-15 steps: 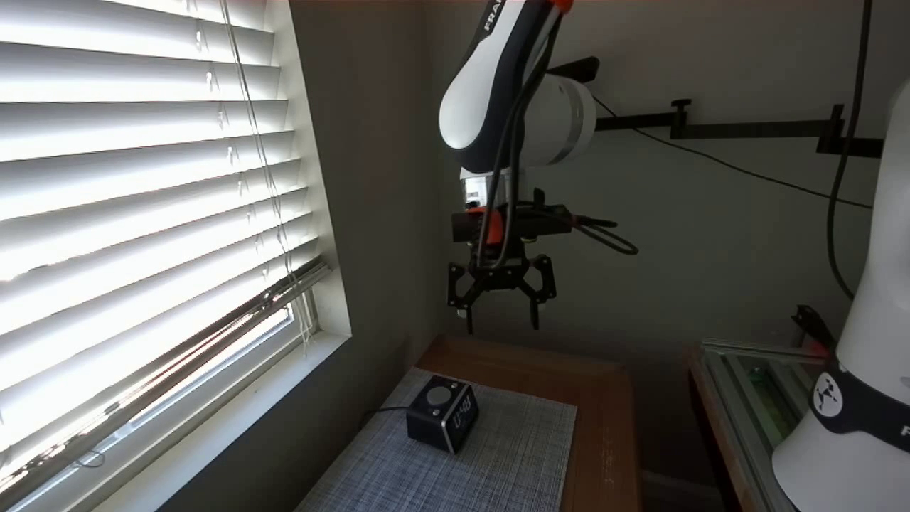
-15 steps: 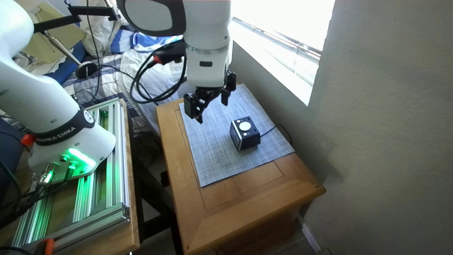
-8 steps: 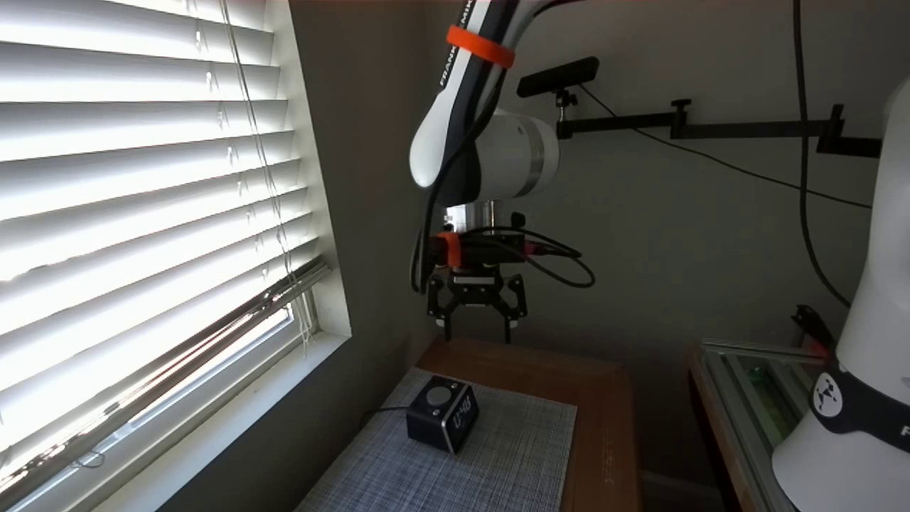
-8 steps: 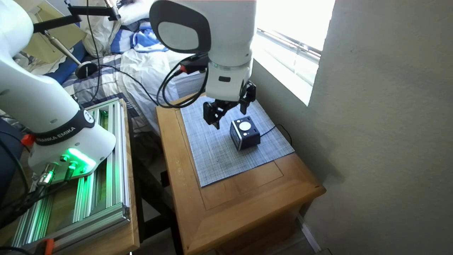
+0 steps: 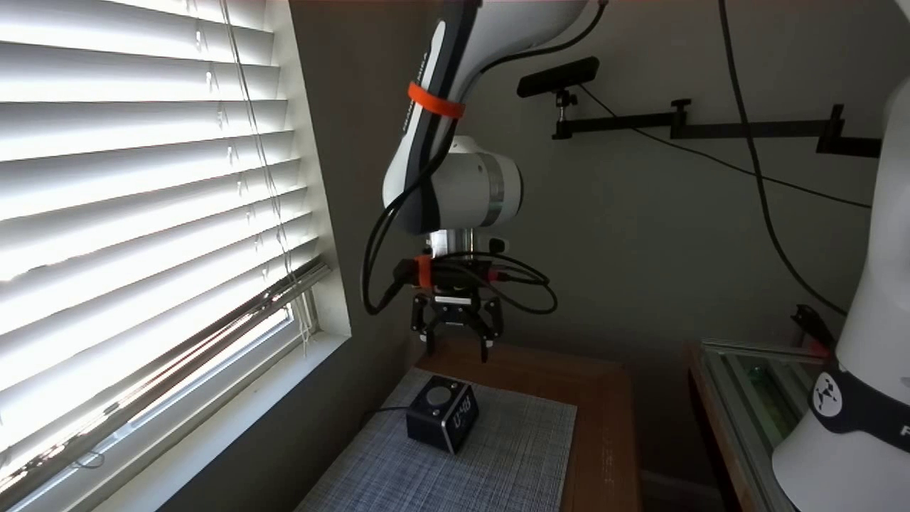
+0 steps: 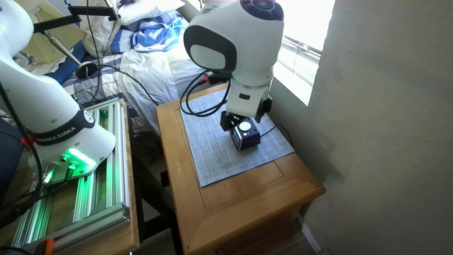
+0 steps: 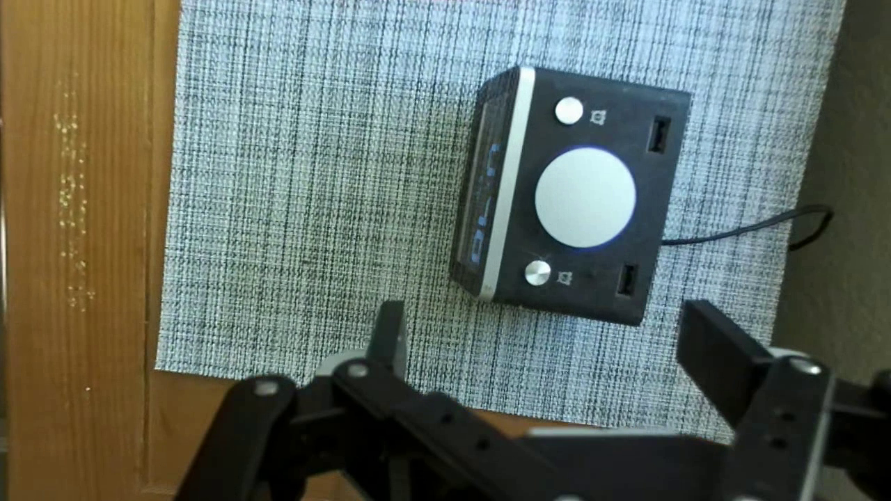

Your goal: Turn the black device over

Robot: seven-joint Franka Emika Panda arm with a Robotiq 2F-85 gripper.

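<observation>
Grey woven matting (image 7: 299,209) bears the black device (image 7: 571,198); the hand (image 5: 457,350) hangs higher, nearby, jaws apart.

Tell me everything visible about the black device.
The black device is a plastic-looking box with a silvery edge strip, a pale disc, two small buttons and two slots on top, and lit digits on its front. It sits disc up on the mat, cord leaving the back; the open gripper hangs higher, not touching it.
</observation>
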